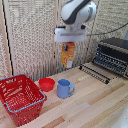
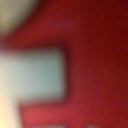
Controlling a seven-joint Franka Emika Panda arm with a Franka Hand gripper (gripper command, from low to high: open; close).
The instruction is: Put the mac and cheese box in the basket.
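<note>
My gripping tool (image 1: pixel 68 44) hangs above the back of the table, its flat white block over an orange and yellow mac and cheese carton (image 1: pixel 68 55). The carton hangs upright in the air, its top hidden between the fingers, so the tool is shut on it. The red basket with a light blue rim (image 1: pixel 13 79) stands at the front, on the exterior view's left, well apart from the carton. The wrist view is a close blur of red and pale colour, probably the carton (image 2: pixel 90 55).
A small red bowl (image 1: pixel 46 84) and a blue mug (image 1: pixel 64 88) stand side by side below the carton. A toaster oven (image 1: pixel 112 56) with its door open sits at the exterior view's right. A slatted screen closes the back.
</note>
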